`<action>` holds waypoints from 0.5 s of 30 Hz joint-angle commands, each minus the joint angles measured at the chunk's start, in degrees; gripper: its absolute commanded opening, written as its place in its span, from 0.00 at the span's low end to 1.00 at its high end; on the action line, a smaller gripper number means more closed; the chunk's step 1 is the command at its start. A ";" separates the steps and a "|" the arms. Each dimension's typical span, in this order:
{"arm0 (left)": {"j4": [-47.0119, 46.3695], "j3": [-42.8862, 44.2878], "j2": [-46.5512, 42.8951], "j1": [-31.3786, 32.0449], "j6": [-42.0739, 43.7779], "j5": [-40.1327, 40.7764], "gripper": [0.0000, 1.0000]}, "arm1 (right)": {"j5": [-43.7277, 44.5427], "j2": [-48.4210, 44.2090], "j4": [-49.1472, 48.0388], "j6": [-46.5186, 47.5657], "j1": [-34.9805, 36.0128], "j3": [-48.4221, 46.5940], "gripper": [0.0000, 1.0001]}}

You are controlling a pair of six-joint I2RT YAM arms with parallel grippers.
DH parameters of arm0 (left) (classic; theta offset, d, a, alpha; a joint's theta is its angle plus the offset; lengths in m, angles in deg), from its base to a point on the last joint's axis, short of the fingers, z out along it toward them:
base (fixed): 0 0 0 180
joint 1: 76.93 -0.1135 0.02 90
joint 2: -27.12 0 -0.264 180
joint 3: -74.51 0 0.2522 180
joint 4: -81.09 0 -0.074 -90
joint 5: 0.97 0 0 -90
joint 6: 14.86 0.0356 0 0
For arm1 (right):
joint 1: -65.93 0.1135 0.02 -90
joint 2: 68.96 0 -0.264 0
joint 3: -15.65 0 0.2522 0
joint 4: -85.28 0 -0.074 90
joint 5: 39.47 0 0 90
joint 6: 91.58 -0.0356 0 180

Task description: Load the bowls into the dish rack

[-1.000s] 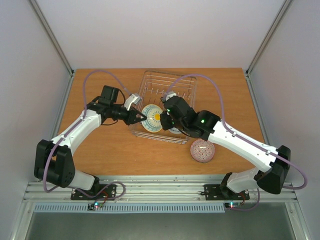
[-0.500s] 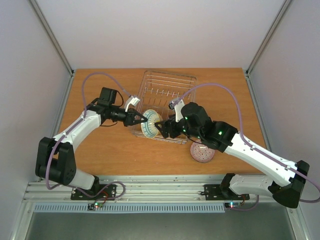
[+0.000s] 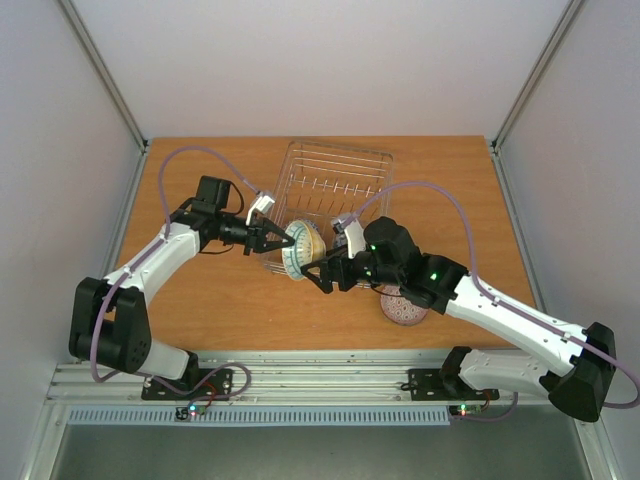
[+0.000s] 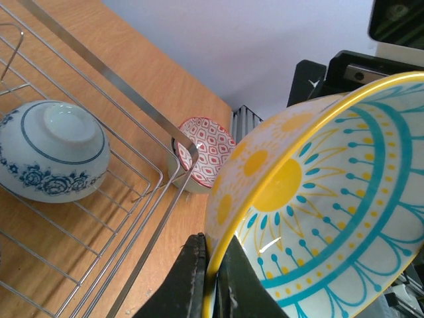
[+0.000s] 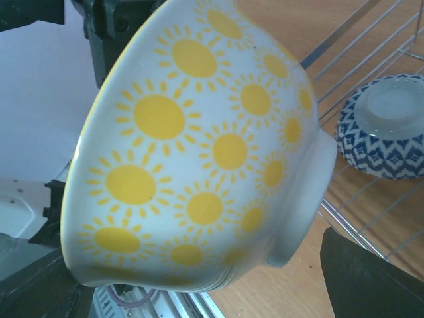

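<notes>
Clearly, the left gripper pinches the yellow bowl edgewise.

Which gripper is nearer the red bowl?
Right. The right gripper hovers open at the yellow bowl, on the side toward the red bowl. The left gripper is farther, clamped on the yellow bowl's other side.

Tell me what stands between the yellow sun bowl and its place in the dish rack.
Nothing visible bars the way. The left gripper holds the yellow sun bowl by its rim at the near left corner of the dish rack. Two upturned bowls already lie inside: a blue floral bowl and a navy diamond bowl.
</notes>
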 commanded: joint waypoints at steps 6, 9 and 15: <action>-0.36 0.02 -1.38 -0.23 2.82 -6.51 0.01 | -4.54 -2.47 -11.72 -2.99 -1.04 4.32 0.90; -0.19 0.14 -1.09 -0.21 2.90 -6.71 0.01 | -5.05 -2.01 -13.69 -2.80 -1.04 4.60 0.83; 0.29 0.33 -0.79 -0.28 3.13 -6.18 0.01 | -5.61 -1.05 -14.58 -2.01 -1.04 3.62 0.23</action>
